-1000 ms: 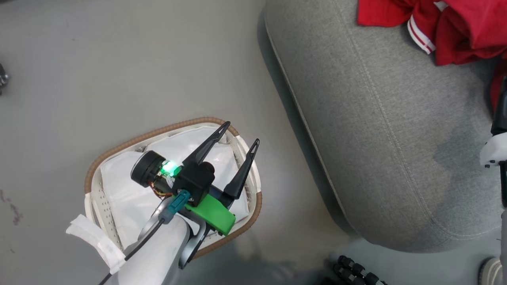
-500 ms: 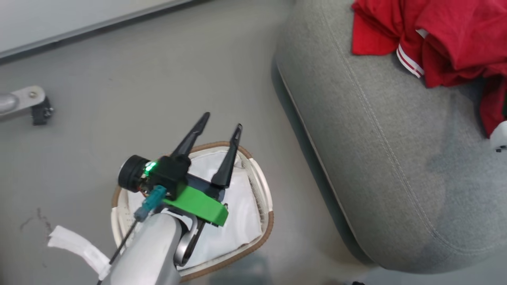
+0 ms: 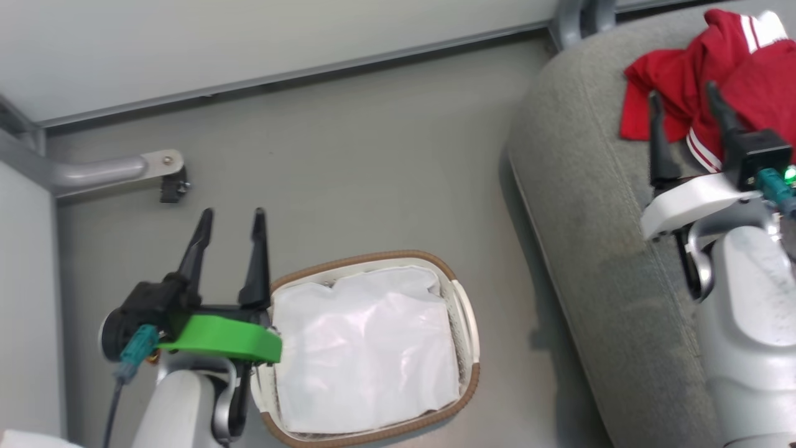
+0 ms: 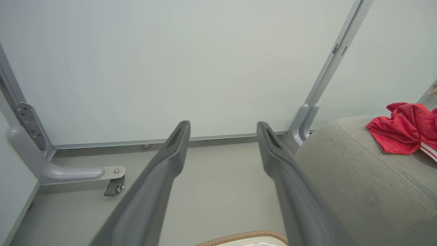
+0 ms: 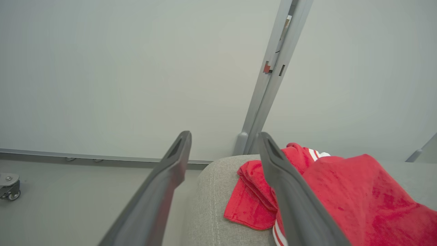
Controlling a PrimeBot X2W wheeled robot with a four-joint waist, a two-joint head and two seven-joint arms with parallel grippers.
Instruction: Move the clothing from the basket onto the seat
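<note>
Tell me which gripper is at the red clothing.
The right gripper: its open jaws are over the clothing on the seat; the left gripper sits beside the basket, over floor.

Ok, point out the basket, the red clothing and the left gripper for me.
basket (image 3: 367,256): head view, on its brown woven rim, far edge.
red clothing (image 3: 681,84): head view, on the left red fold.
left gripper (image 3: 233,214): head view, midway between its open fingertips.

Red clothing (image 3: 681,87) on the grey seat (image 3: 591,249), white-lined basket (image 3: 373,256) near it on the floor (image 3: 342,155)
</note>
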